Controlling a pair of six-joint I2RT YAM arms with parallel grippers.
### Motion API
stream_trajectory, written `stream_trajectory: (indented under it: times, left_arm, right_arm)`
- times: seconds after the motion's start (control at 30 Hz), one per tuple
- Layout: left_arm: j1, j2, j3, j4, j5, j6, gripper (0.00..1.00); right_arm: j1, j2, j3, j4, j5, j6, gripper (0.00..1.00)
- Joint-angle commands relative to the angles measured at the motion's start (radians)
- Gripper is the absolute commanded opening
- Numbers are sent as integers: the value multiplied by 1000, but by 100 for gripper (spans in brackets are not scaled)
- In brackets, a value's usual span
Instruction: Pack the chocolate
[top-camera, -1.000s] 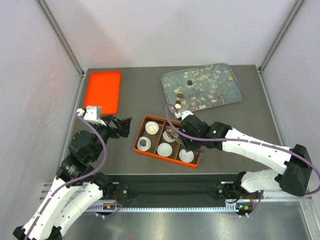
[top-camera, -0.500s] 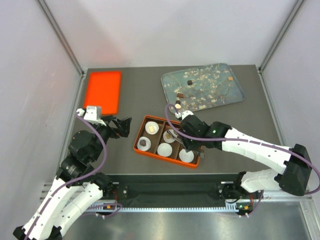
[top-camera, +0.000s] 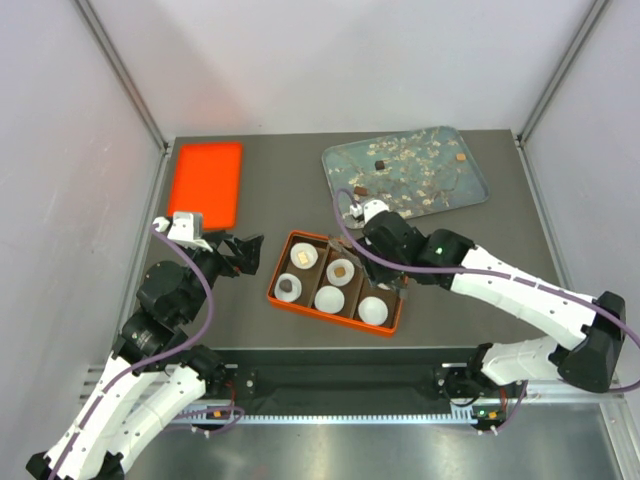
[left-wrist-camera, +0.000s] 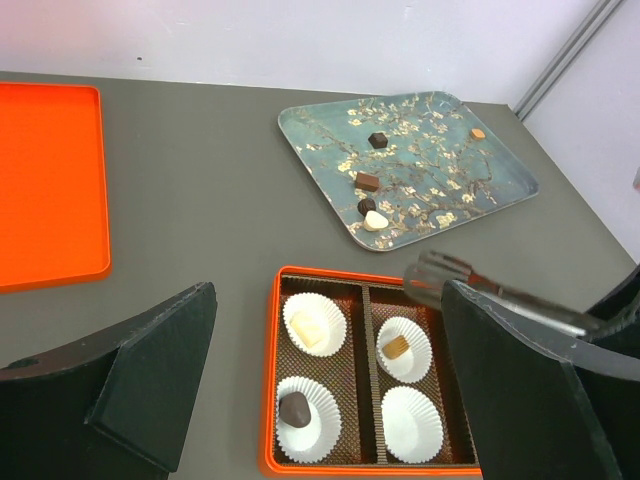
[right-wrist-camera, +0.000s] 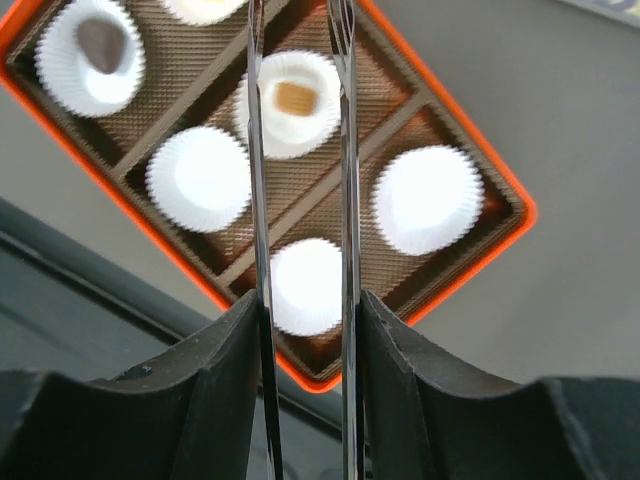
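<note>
The orange box (top-camera: 275, 292) holds several white paper cups. Three cups hold chocolate: a pale piece (top-camera: 303, 258), a dark piece (top-camera: 287, 287) and a mid-brown square (top-camera: 341, 269), which also shows in the right wrist view (right-wrist-camera: 295, 97). More chocolate pieces (top-camera: 379, 164) lie on the blossom tray (top-camera: 470, 195). My right gripper (top-camera: 383, 248) is shut on metal tongs (right-wrist-camera: 345, 150). The tongs' tips are apart and empty above the mid-brown piece's cup. My left gripper (top-camera: 243, 255) is open and empty, left of the box, and looks over it (left-wrist-camera: 330, 370).
An orange lid (top-camera: 205, 183) lies flat at the far left. Three cups (right-wrist-camera: 425, 198) in the box are empty. The enclosure's walls stand on both sides and at the back. The rail at the table's near edge runs along the bottom.
The tongs have let the mid-brown piece go into its cup. My right gripper has lifted and drawn back toward the tray. The left arm has not moved.
</note>
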Motion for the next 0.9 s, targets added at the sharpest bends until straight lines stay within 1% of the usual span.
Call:
stream_trajectory:
  times: [0.0, 0.13, 0.23, 0.33, 0.5, 0.63, 0.73, 0.87]
  left_arm:
    - [4, 3, -3, 52, 10, -1, 99]
    - [4, 1, -3, 49, 7, 0, 99]
    - [6, 1, -2, 46, 5, 0, 99]
    - [6, 1, -3, 46, 5, 0, 99]
    - [4, 1, -2, 44, 4, 2, 99]
    - [6, 3, -2, 47, 8, 2, 99]
    - [4, 4, -2, 47, 10, 2, 99]
    - [4, 4, -2, 49, 10, 2, 99]
  right_arm:
    - [-64, -5, 73, -13, 78, -77, 41]
    - [-217, 38, 122, 22, 84, -175, 41]
    - [-302, 87, 163, 53, 72, -232, 41]
    - [-356, 150, 208, 72, 75, -266, 41]
    - [-406, 235, 249, 115, 66, -324, 42]
    - [-452, 333, 300, 132, 61, -355, 42]
    - [-460, 380, 340, 146, 37, -389, 42]
    - [-485, 449, 413, 169, 58, -384, 43]
